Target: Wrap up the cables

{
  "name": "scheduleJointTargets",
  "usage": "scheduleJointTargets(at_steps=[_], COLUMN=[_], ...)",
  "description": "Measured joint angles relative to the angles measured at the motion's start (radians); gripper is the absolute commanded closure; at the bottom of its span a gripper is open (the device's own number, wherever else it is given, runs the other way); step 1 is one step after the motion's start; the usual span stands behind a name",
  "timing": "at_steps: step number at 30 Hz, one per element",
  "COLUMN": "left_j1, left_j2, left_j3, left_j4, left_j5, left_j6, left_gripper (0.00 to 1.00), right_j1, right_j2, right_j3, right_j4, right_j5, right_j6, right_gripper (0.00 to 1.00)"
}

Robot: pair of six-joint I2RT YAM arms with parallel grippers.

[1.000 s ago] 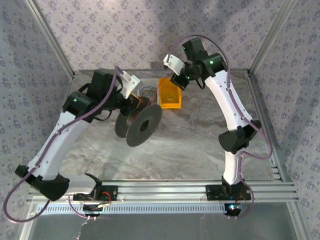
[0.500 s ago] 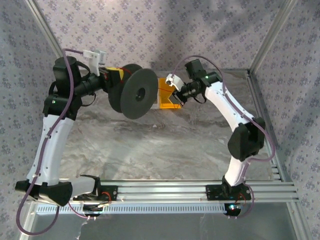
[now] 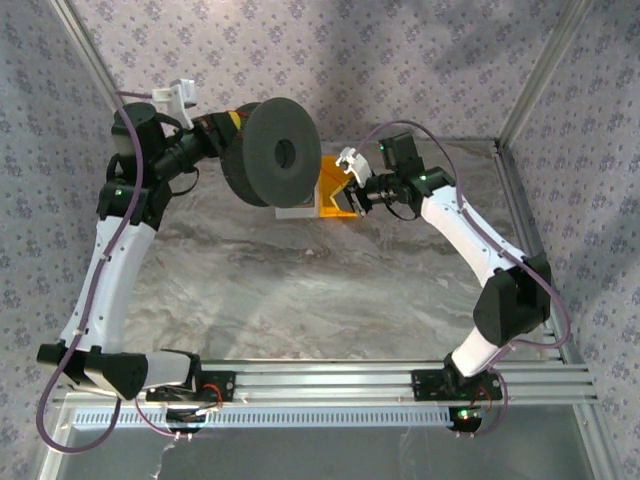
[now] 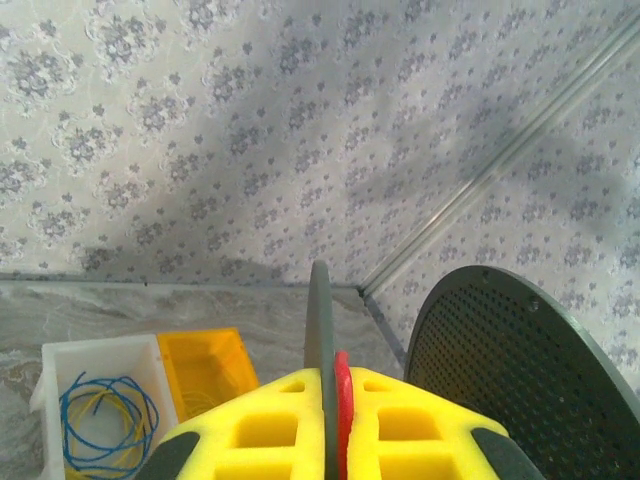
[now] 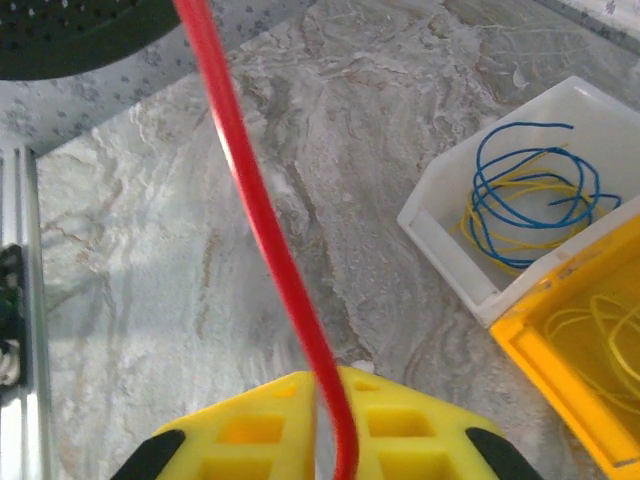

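Note:
The red cable (image 5: 262,230) runs from the black spool (image 5: 80,30) at the top left down between my right gripper's (image 5: 335,440) yellow fingers. They are closed loosely around it, with a sliver of gap on its left. My left gripper (image 4: 330,420) is shut on the thin grey edge of one spool flange (image 4: 320,320), and a bit of red cable (image 4: 343,400) is pressed beside it. The other flange (image 4: 520,370) stands to the right. In the top view the spool (image 3: 265,150) hangs high at the back left, held by the left gripper (image 3: 228,133). The right gripper (image 3: 352,192) hovers by the bins.
A white bin (image 5: 440,250) with blue and yellow wire loops (image 5: 530,200) and a yellow bin (image 5: 560,370) with thin yellow wire sit at the back middle of the marble table (image 3: 300,290). Patterned walls and metal frame posts (image 3: 530,80) close the space.
The left arm has swung the spool up and back, from low over the table to high at the back left. The right gripper has come down and forward, close to the yellow bin.

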Motion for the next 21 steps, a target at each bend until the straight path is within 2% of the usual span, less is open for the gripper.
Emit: scheduleJointTargets(at_steps=[2,6,16,21], left_j1=[0.004,0.016,0.020,0.020], left_j2=[0.000,0.000,0.000,0.000], left_j3=[0.000,0.000,0.001,0.002], left_j4=[0.018,0.100,0.159,0.168], left_j5=[-0.018,-0.051,-0.069,-0.069], left_j6=[-0.024,-0.072,-0.124,-0.135], left_gripper=[1.00,1.00,1.00,1.00], right_j1=[0.005,0.017,0.053,0.056], right_j2=[0.000,0.008,0.034,0.034], right_j3=[-0.007,-0.039,-0.062,-0.063], right_j4=[0.009,0.023,0.074,0.086], right_j5=[-0.006,-0.022,-0.042,-0.042], right_j6=[0.016,0.047,0.102,0.116], right_gripper=[0.74,0.68,0.70,0.68])
